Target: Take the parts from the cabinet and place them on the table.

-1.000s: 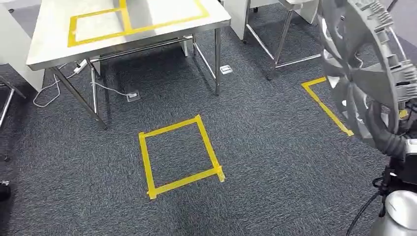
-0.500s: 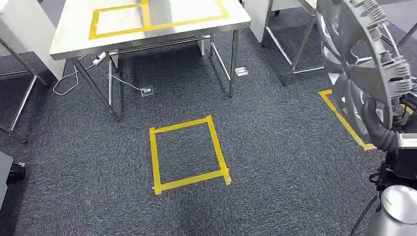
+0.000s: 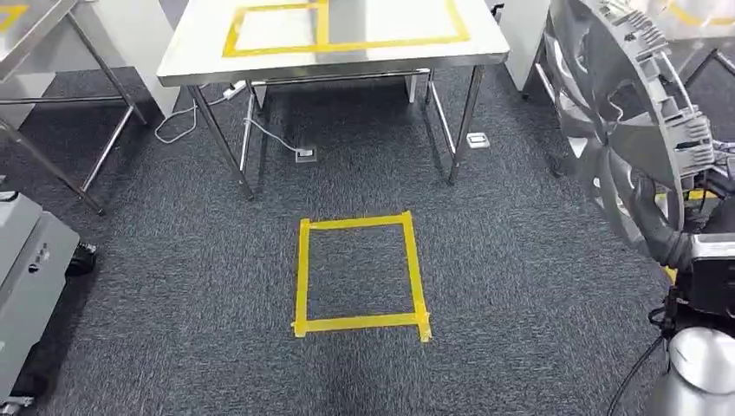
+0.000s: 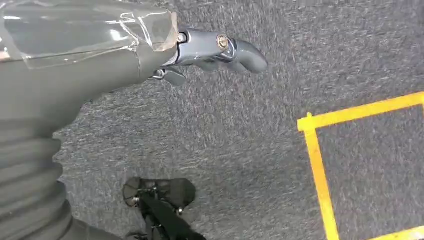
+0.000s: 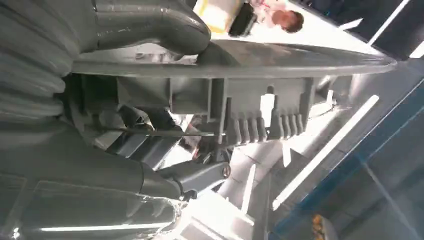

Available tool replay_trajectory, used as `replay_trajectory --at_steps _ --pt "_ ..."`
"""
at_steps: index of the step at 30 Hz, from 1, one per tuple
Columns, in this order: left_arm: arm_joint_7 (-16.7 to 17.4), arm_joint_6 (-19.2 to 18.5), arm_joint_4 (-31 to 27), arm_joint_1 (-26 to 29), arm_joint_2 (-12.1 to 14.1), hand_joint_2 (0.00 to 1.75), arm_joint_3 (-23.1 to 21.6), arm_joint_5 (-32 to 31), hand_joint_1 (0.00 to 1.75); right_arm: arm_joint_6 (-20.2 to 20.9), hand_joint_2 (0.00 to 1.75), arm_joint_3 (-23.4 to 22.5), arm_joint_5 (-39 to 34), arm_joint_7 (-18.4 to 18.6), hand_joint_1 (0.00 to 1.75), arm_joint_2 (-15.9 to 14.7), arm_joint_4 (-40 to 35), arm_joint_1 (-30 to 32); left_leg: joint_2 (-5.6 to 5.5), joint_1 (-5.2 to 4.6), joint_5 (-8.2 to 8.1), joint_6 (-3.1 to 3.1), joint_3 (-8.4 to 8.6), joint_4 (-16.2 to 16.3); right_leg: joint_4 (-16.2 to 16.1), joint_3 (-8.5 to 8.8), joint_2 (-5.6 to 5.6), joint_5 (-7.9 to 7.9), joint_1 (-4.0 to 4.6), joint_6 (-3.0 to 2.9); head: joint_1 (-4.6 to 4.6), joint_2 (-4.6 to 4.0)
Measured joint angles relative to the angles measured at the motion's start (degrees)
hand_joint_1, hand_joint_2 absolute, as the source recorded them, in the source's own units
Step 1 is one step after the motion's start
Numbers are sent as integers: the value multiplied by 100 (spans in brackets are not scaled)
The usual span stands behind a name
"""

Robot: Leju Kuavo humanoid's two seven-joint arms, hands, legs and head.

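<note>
**Inspector:** Head view first. Where is the part?

**Assistant:** The large round grey plastic wheel-cover part with spokes and ribbed clips stands on edge at the robot's right side, held up over the dark grey carpet floor by the right hand.

**Inspector:** Grip confirmed?

**Assistant:** Yes. In the right wrist view the thick grey thumb presses on the part's rim and the darker fingers close behind it.

**Inspector:** Left hand?

**Assistant:** The left hand hangs over the carpet, fingers curled inward on nothing.

**Inspector:** Surroundings?

**Assistant:** A steel-legged bench with a yellow taped rectangle on its top stands ahead, well apart from the part. A yellow tape square lies on the floor before it.
</note>
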Motion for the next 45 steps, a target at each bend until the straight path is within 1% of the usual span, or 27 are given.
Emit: replay_trajectory --at_steps 1,2,3,5,7,9,11,12,13,16,17,19,21,23,24,26,27,28,29,33,34,37,39,41,42,43,45 --pt "-2 13 33 4 35 175 13 0 0 0 175 2 4 2 171 11 15 -6 -26 11 -10 -6 -19 14 1 9 -44 1 -35 -27 -4 0" --pt "-4 22 59 4 55 175 15 -2 0 0 175 0 4 2 171 11 26 -13 115 11 -57 -40 -49 65 -12 32 -57 -10 -28 -55 -2 0" --pt "-13 48 85 -5 61 175 17 -4 0 -4 175 -2 4 2 171 15 26 -6 380 1 -161 -79 -130 269 -13 61 -92 -27 -29 -87 -48 0" --pt "-20 74 144 -28 92 175 17 -9 0 -20 175 -7 4 -4 171 9 26 -10 621 31 -509 -124 -547 1100 -11 79 -127 -54 8 -121 -57 0" --pt "-33 107 218 -44 109 175 17 -13 0 -63 175 -7 6 -22 171 15 26 -1 652 34 -687 -116 -991 1837 -10 92 -164 -78 43 -152 -63 0" --pt "-33 111 271 -44 124 175 18 -28 0 -79 175 -7 6 -26 171 22 28 15 647 17 -327 -34 -910 1475 -12 140 -173 -111 104 -195 -63 0" --pt "-35 114 297 -46 131 175 17 -31 0 -87 175 -7 6 -35 171 20 24 11 649 -62 222 180 -465 465 -28 212 -174 -149 177 -213 -63 0" --pt "-35 116 299 -53 168 175 20 -31 0 -98 175 -7 6 -39 171 26 28 20 686 -103 177 340 -327 230 -66 241 -179 -160 149 -228 -41 0" --pt "-44 116 317 -66 175 175 13 -46 0 -116 175 -11 4 -52 171 24 31 -4 720 -127 189 353 -289 185 -85 241 -189 -160 204 -201 -17 0" --pt "-55 120 332 -74 216 175 15 -46 0 -118 175 -15 15 -55 171 37 37 13 699 -199 183 390 -217 10 -194 268 -226 -133 134 -141 -68 0" --pt "-59 125 332 -79 225 175 17 -46 0 -118 175 -15 15 -52 171 35 35 36 703 -146 269 420 -32 -252 -244 296 -231 -143 163 -127 -66 0" --pt "-70 173 382 -107 221 175 17 -48 0 -122 175 -24 6 -66 171 24 46 28 680 -121 346 388 99 -453 165 99 -196 -300 142 -150 -46 0" --pt "-70 194 439 -131 221 175 17 -52 0 -140 175 -31 -5 -96 171 9 50 33 634 -115 321 360 109 -451 1020 -390 -177 -591 116 -145 -35 0" --pt "-81 210 503 -144 221 175 15 -55 0 -140 175 -31 0 -98 171 7 83 41 587 -103 291 326 120 -433 1394 -687 -176 -596 79 -44 -33 0" --pt "-83 210 529 -146 221 175 15 -55 0 -140 175 -31 9 -94 171 7 101 48 558 -77 259 280 133 -401 1135 -609 -177 -405 44 59 -39 0" --pt "-83 225 573 -149 225 175 22 -52 0 -140 175 -28 9 -98 171 -4 107 56 515 -15 147 158 124 -235 137 -181 -180 102 -41 277 -33 0" --pt "-83 236 590 -156 240 175 22 -52 0 -140 175 -26 9 -109 171 -5 116 50 507 -9 62 91 84 -116 -43 -96 -187 126 -52 279 -39 0" --pt "-83 245 596 -165 278 175 28 -52 0 -140 175 -17 20 -116 171 2 129 38 488 -48 2 39 30 -3 -80 -52 -150 120 -27 210 -6 0" --pt "-87 253 608 -169 275 175 26 -48 0 -146 175 -20 19 -107 171 0 127 31 480 -46 -6 37 2 6 -13 -74 -151 102 -11 69 -26 0" --pt "-87 271 653 -172 302 175 37 -46 0 -146 175 -22 37 -109 171 9 138 50 533 -2 -119 -28 -56 124 -11 -66 -147 90 -17 -67 -54 0" --pt "-87 280 660 -180 304 175 37 -46 0 -149 175 -26 39 -109 171 9 138 48 571 3 -269 -60 -163 394 -11 -52 -151 81 -17 -78 -81 0" --pt "-87 280 693 -192 306 175 37 -44 0 -153 175 -28 37 -109 171 11 140 43 630 26 -748 -101 -847 1693 -8 -51 -151 62 12 -104 -83 0" --pt "-87 275 706 -189 304 175 37 -46 0 -153 175 -26 37 -109 171 15 146 44 628 24 -556 -53 -903 1652 -9 -30 -147 48 45 -123 -85 0" --pt "-87 260 712 -197 302 175 37 -44 0 -153 175 -28 39 -111 171 11 149 32 626 -15 -32 95 -502 739 -17 13 -142 29 104 -147 -83 0" --pt "-87 249 712 -198 306 175 37 -44 0 -153 175 -28 41 -114 171 13 149 24 623 -73 175 223 -259 219 -37 35 -142 20 103 -159 -83 0" --pt "-85 238 701 -204 356 175 42 -46 0 -155 175 -31 39 -118 171 20 159 24 663 -98 67 327 -197 134 -64 42 -148 25 92 -147 -35 0" --pt "-85 234 701 -202 339 175 42 -37 0 -164 175 -29 41 -122 171 18 170 -15 656 -177 86 342 -176 37 -96 38 -159 30 57 -107 -81 0"
